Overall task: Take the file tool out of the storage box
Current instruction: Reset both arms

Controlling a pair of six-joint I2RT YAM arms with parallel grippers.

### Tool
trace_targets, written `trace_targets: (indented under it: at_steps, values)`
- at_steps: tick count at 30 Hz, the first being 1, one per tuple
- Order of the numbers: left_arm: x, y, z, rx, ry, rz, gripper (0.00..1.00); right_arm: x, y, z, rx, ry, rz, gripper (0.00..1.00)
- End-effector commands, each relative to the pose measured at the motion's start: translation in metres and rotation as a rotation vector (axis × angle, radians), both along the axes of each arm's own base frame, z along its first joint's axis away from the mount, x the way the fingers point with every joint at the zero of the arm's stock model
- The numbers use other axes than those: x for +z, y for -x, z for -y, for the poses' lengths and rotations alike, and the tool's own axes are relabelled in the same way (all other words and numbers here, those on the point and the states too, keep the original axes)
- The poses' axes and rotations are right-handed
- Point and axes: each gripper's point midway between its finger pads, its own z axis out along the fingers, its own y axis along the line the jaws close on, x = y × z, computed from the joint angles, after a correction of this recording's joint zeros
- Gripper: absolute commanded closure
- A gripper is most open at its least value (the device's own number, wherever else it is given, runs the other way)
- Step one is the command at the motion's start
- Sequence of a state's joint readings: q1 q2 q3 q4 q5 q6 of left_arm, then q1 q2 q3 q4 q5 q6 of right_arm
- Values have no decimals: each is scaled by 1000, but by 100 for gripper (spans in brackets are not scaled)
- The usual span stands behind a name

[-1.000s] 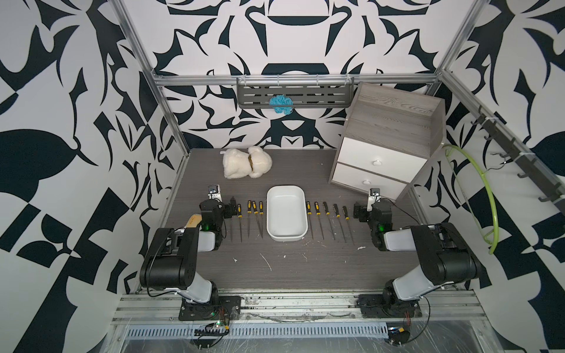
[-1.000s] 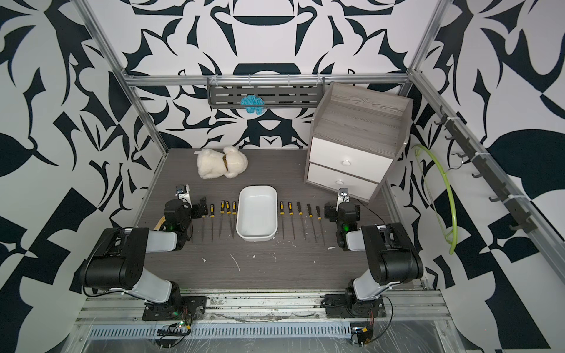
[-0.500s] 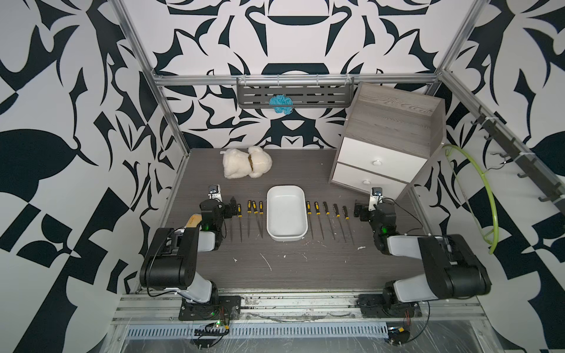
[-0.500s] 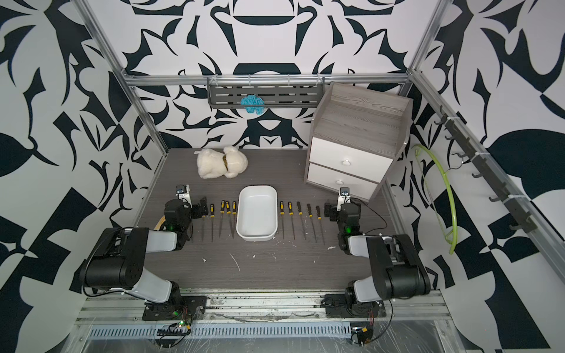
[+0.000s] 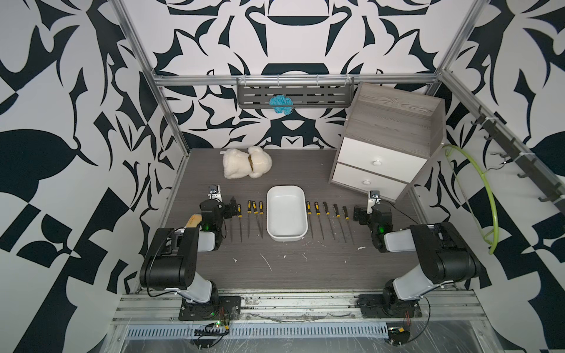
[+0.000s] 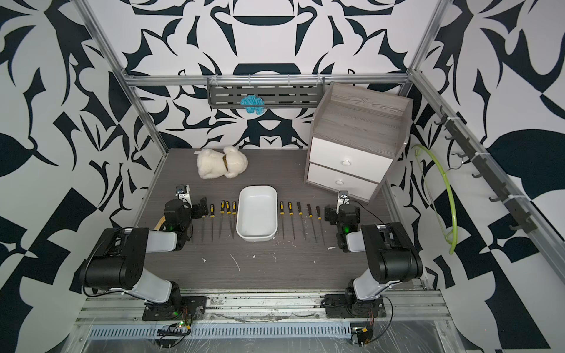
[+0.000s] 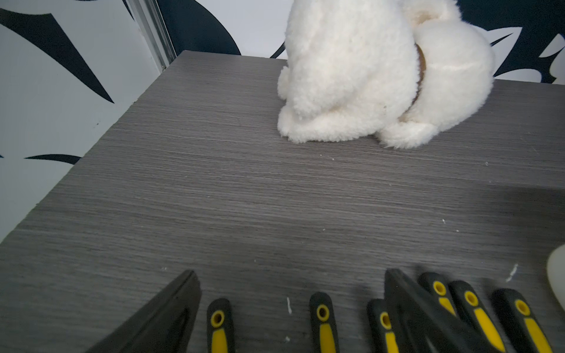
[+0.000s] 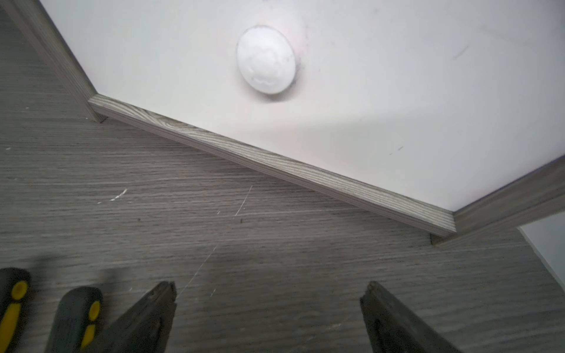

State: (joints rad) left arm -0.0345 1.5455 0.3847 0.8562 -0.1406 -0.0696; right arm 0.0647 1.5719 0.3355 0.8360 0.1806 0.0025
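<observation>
Beside the storage box [image 5: 286, 211], left arm [image 5: 175, 247] and right arm [image 5: 440, 249] folded low, left fingers [image 7: 171, 314] and right fingers [image 8: 146, 318] wide, empty

- Cropped to handles alone in the left wrist view: files [image 7: 322, 321], shafts past the picture's edge; one handle half covered by a finger [image 7: 409, 305] of the left tool [image 7: 290, 275].
- Reduced there to a blurred white sliver: storage box [image 7: 558, 275].
- Blurred and cut short in the right wrist view: two file handles [image 8: 78, 314].
- Mostly hidden behind the left arm [image 5: 171, 262] in both top views: tan object [image 5: 194, 220], kind unclear.
- Too small in the top views to tell: file profiles.
</observation>
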Motion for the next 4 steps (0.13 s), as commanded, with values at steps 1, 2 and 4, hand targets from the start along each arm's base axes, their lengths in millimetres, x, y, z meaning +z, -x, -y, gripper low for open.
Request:
trace_targets:
  at_steps: [1, 2, 4]
  values:
    - [3, 0, 0, -8, -7, 15, 1, 25, -16, 3, -26, -16, 90, 0]
    - [3, 0, 0, -7, -7, 16, 1, 26, -16, 3, -26, -16, 90, 1]
    - [3, 0, 0, -8, -7, 15, 1, 27, -14, 3, -25, -14, 97, 0]
